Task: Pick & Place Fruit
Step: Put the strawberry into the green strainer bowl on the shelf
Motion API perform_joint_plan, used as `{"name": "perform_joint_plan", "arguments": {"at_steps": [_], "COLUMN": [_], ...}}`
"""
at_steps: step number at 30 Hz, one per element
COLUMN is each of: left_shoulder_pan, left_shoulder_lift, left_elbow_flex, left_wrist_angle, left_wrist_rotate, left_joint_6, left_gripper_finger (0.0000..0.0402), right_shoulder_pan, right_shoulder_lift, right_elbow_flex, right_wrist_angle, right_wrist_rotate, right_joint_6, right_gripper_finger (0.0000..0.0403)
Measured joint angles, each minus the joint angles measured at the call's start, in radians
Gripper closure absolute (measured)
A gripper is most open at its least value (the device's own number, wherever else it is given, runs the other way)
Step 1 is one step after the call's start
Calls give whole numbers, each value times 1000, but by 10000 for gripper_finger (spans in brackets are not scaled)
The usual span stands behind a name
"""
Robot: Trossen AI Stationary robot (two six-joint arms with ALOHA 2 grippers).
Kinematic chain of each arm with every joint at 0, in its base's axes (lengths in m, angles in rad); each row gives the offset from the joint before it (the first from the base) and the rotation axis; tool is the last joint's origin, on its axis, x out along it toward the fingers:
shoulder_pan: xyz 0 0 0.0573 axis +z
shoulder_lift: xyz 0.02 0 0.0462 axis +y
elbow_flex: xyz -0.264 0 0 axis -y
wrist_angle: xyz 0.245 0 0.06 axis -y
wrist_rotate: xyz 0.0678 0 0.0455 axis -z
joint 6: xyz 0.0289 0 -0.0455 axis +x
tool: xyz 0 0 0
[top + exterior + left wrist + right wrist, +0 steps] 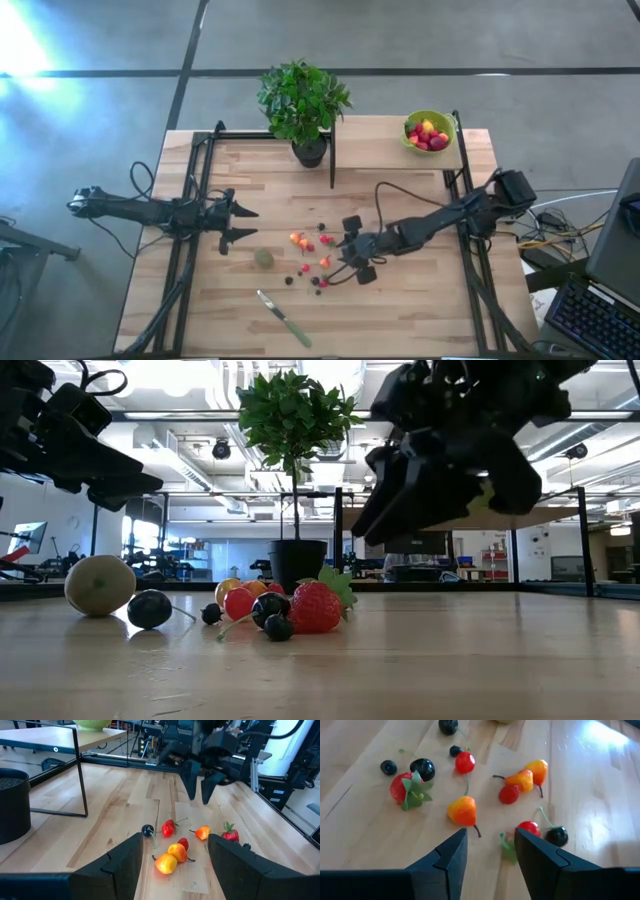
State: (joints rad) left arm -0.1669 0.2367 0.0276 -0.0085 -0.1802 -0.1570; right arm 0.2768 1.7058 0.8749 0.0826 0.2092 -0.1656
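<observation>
Small toy fruits (pixel 310 255) lie scattered on the wooden table: red and orange berries (pixel 462 811), dark berries (pixel 422 767) and a strawberry (pixel 315 608). A dull-green ball (pixel 263 258) rests on the table to their left. My right gripper (pixel 352 250) hovers open at the right side of the cluster, and in its wrist view a green leaf piece (pixel 507 847) lies on the table between the fingers of the right gripper (pixel 490 852). My left gripper (pixel 245 223) hangs open above the table to the left of the fruit, pointing at it (pixel 175 860).
A lime-green bowl (pixel 445 140) holding red and yellow fruit stands on a raised shelf at the far right. A potted plant (pixel 305 105) stands at the far middle. A green-handled knife (pixel 285 318) lies near the front edge. Black frame rails (pixel 190 200) run along both table sides.
</observation>
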Motion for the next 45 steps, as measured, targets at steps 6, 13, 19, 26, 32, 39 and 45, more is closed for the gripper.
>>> {"name": "perform_joint_plan", "arguments": {"at_steps": [6, 13, 19, 26, 32, 39, 45], "left_shoulder_pan": [0, 0, 0, 0, 0, 0, 0], "left_shoulder_lift": [0, 0, 0, 2, 2, 2, 2], "left_elbow_flex": [0, 0, 0, 0, 0, 0, 0], "left_wrist_angle": [0, 0, 0, 0, 0, 0, 0], "left_wrist_rotate": [0, 0, 0, 0, 0, 0, 0], "left_joint_6": [0, 0, 0, 0, 0, 0, 0], "left_gripper_finger": [172, 172, 172, 172, 172, 172, 172], "right_shoulder_pan": [-5, -18, -18, -27, -29, -33, -33], "right_shoulder_lift": [50, 114, 144, 160, 162, 162, 162], "right_elbow_flex": [0, 1, 0, 1, 0, -3, -8], "right_wrist_angle": [55, 94, 160, 176, 185, 185, 184], "right_wrist_rotate": [14, 79, 79, 80, 80, 80, 80], "right_joint_6": [6, 20, 17, 17, 22, 34, 35], "right_gripper_finger": [236, 237, 256, 285, 307, 336, 352]}}
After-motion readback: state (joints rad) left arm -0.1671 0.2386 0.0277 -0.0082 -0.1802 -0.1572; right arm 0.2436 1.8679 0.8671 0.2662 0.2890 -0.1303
